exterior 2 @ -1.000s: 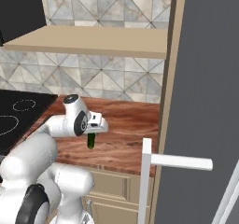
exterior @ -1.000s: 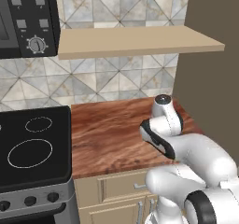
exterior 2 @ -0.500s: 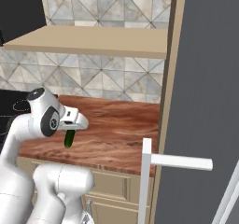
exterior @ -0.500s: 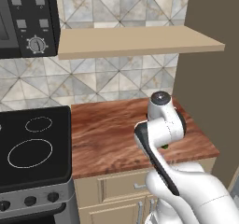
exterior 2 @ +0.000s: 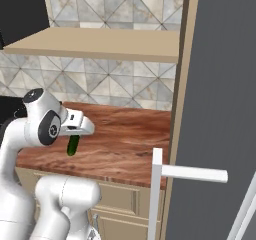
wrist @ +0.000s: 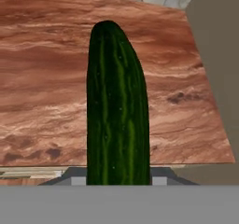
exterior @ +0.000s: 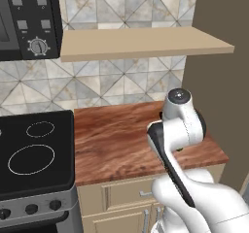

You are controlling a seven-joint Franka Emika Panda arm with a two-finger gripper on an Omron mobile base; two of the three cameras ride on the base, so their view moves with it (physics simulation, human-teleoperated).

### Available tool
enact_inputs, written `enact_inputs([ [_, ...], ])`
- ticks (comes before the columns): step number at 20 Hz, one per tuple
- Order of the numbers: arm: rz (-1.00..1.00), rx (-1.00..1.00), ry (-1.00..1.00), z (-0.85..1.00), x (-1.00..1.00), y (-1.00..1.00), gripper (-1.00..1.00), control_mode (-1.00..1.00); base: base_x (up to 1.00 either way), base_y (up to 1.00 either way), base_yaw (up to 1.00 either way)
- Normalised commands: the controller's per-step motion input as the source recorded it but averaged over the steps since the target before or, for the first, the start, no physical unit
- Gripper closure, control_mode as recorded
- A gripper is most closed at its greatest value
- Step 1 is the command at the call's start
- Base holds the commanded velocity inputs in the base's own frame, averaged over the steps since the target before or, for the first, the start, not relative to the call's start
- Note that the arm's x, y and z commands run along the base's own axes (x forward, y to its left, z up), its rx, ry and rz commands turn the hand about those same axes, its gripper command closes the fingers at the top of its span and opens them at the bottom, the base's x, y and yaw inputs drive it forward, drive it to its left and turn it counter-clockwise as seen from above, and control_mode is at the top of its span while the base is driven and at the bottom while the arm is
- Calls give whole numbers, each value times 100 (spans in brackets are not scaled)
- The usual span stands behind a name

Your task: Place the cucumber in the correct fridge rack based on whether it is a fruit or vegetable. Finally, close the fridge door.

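End effector [exterior 2: 74, 136] grips cucumber [wrist: 117, 106] above counter [exterior 2: 125, 144]; arm hides it left-side.

Both base views look forward and down from behind the arm, sharing the wooden worktop [exterior: 116, 140] from opposite sides. The hand view faces that worktop [wrist: 42, 92] closely.

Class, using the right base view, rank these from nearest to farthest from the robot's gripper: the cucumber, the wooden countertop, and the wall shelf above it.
1. The cucumber: held in the gripper, hanging just below it.
2. The wooden countertop: beneath and behind the gripper.
3. The wall shelf: high above, against the tiled wall.
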Motion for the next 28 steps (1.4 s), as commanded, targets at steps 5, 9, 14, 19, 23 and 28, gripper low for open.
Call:
enact_inputs([
  [5,0,0,0,-2,-5,0,100,100,-80,14,0],
  [9,0,0,0,0,0,0,100,100,-100,59,0],
  [14,0,0,0,0,0,0,100,100,-100,90,-4],
  [19,0,0,0,0,0,0,100,100,-100,20,-47],
  [23,0,0,0,0,0,0,100,100,-68,0,-77],
  [28,0,0,0,0,0,0,100,100,-29,0,-88],
])
